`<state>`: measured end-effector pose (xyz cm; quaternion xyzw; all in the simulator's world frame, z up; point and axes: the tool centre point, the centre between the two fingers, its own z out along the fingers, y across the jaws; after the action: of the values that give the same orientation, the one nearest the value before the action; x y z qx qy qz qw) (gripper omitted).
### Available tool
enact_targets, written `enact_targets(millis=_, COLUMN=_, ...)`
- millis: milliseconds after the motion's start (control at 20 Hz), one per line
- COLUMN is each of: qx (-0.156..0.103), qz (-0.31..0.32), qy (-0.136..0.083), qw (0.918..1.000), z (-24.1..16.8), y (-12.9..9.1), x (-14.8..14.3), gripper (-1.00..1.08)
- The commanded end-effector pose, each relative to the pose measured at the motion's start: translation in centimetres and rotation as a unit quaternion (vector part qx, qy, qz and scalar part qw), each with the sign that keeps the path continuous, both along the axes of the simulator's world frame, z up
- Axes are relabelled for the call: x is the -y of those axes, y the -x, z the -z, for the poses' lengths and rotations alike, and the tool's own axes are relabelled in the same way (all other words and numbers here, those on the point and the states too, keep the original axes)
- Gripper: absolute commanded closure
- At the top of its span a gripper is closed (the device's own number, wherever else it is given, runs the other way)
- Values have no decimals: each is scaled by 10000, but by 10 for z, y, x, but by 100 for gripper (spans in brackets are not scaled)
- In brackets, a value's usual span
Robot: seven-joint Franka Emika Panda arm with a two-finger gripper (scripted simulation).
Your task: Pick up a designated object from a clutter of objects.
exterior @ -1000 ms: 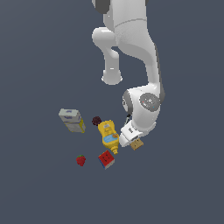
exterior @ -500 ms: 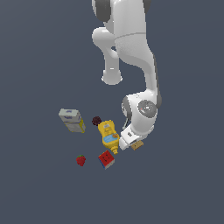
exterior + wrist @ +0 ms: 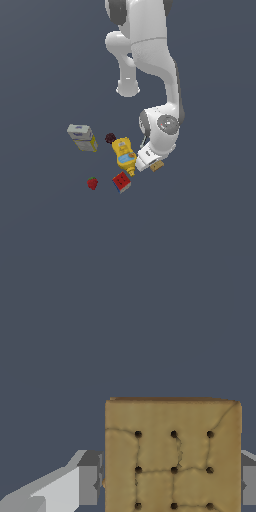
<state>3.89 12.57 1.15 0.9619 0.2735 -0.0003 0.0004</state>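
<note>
The flat tan-brown dotted square block point(image 3: 173, 456) sits between the pincer's point(image 3: 170, 483) grey fingers point(image 3: 88, 485), which press its two sides; in the exterior view it shows just beside the yellow bottle point(image 3: 123, 153), under the white arm point(image 3: 160, 130).

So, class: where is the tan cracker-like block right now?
The tan block sits between the gripper fingers in the wrist view. In the exterior view it peeks out under the arm's hand, just to the exterior view's right of the yellow bottle.
</note>
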Motion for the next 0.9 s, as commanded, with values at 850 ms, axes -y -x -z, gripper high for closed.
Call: enact_targets(millis=850, qx=0, qz=-7, qy=-2, qw=10000, z=-90, y=-10, x=-9, gripper=108)
